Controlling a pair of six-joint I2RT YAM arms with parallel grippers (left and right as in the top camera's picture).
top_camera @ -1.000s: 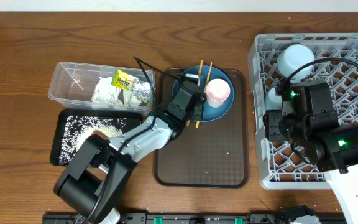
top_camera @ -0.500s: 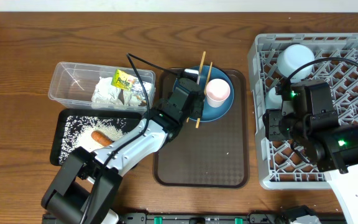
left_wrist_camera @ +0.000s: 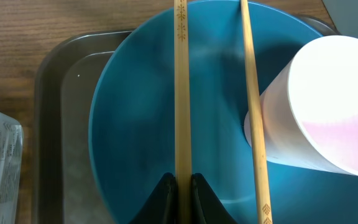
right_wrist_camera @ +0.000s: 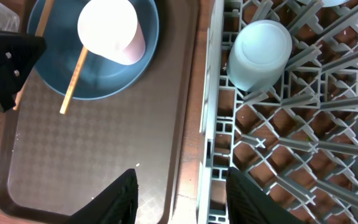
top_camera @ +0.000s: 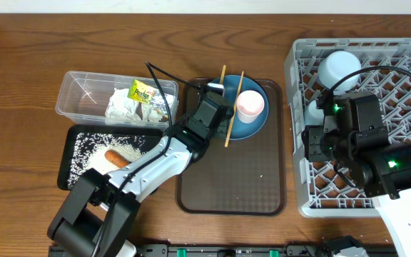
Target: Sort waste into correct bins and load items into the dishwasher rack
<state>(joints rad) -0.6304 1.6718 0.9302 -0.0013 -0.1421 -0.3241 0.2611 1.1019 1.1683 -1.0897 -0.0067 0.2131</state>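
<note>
1. Left jaws pinch 1 slim wooden chopstick [left_wrist_camera: 181, 93] above the glossy round dark-blue plate [left_wrist_camera: 135, 124].
2. The 2nd chopstick [left_wrist_camera: 253, 124] lies beside the pale-pink cup [left_wrist_camera: 328, 106].
3. The plate sits at the brown tray's [top_camera: 227, 178] far edge.
4. Right jaws stand half-apart and empty at the grey lattice rack's [right_wrist_camera: 208, 143] rim.

Pale bare-wood chopsticks [left_wrist_camera: 181, 93] on a glossy dark-blue plate [left_wrist_camera: 135, 124]; centre frame, a matt, finely textured brown tray [top_camera: 230, 178]; upper left, a clear plastic tub [top_camera: 80, 93]; right, a grey plastic rack [top_camera: 295, 86].
</note>
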